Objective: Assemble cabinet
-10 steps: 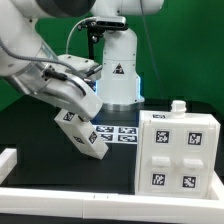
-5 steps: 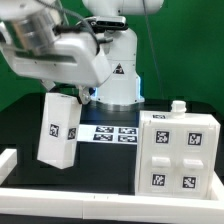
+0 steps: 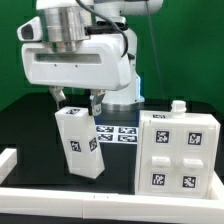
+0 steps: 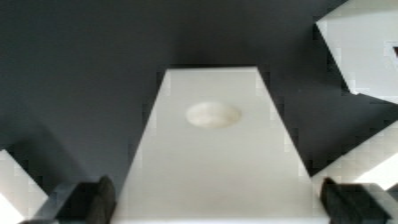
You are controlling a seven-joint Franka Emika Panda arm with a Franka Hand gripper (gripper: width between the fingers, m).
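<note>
The cabinet [image 3: 180, 150] stood on the black worktop [image 3: 30, 135] at the exterior view's right, upright and well apart from the arm. Its front face was split into two tall fields, each carrying two tags. Whether those fields were hollow could not be told. One small white knob [image 3: 177, 105] sat on its top.

The fingers [image 3: 95, 101] were clamped on the upper end of a long white panel [image 3: 80, 145], one finger on each side. The panel hung tilted, with its lower end toward the cabinet and close to the worktop. Whether it touched the worktop could not be told. In the wrist view the panel [image 4: 214, 160] ran out between the two dark fingers [image 4: 80, 200] and showed one round bump on its face.

Three tags showed on the panel. Behind it lay one marker board [image 3: 120, 133], partly hidden. One low white rail [image 3: 60, 196] ran along the near edge.
</note>
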